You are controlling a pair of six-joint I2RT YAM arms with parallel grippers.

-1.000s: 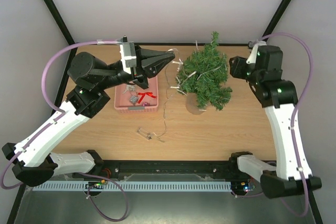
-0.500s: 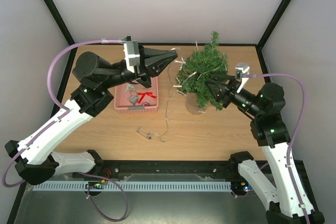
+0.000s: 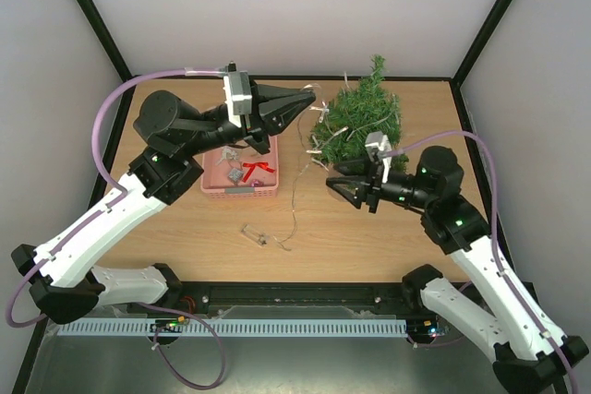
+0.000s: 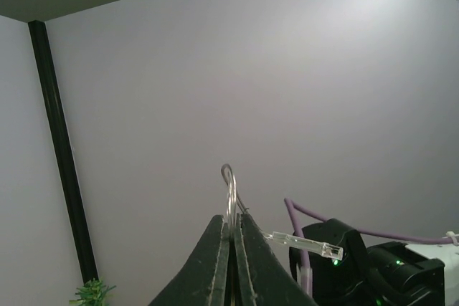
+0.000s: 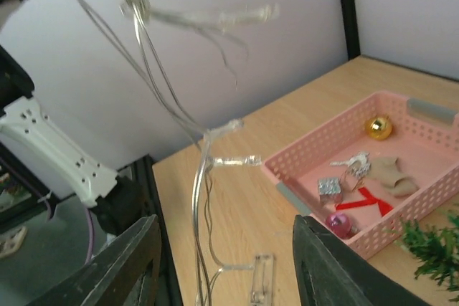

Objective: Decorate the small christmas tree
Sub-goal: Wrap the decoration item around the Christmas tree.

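Tree: the tree (image 3: 362,126) stands upright on the far right-centre of the table (image 3: 369,246), just right of the basket (image 3: 238,193).
Left claw: the left gripper (image 3: 307,99) is raised beside the tree's upper left side. Its wrist view shows the fingers pressed together on a loop of the string (image 3: 294,193).
Right claw: the right gripper (image 3: 332,180) is raised in front of the tree with its jaws apart. In its wrist view a hanging strand passes between the fingers, not gripped as far as we can tell.
Done: part of the string lies over the tree's left branches, with pale bulbs showing among the needles.
Left to do: much of the string hangs slack from the left gripper to the table, ending in a small clear piece (image 3: 259,235) near the front. No ornament is on the tree, so we judge the job early — perhaps a third through.
Basket holds: a gold ball (image 5: 379,127), a red bow (image 3: 261,169), a pink ball (image 5: 337,223) and some small silver bits.
In the way: the slack strand dangles between basket and tree and could snag on the right fingers. The right arm crowds the tree, and we think a nudge there might tip it.
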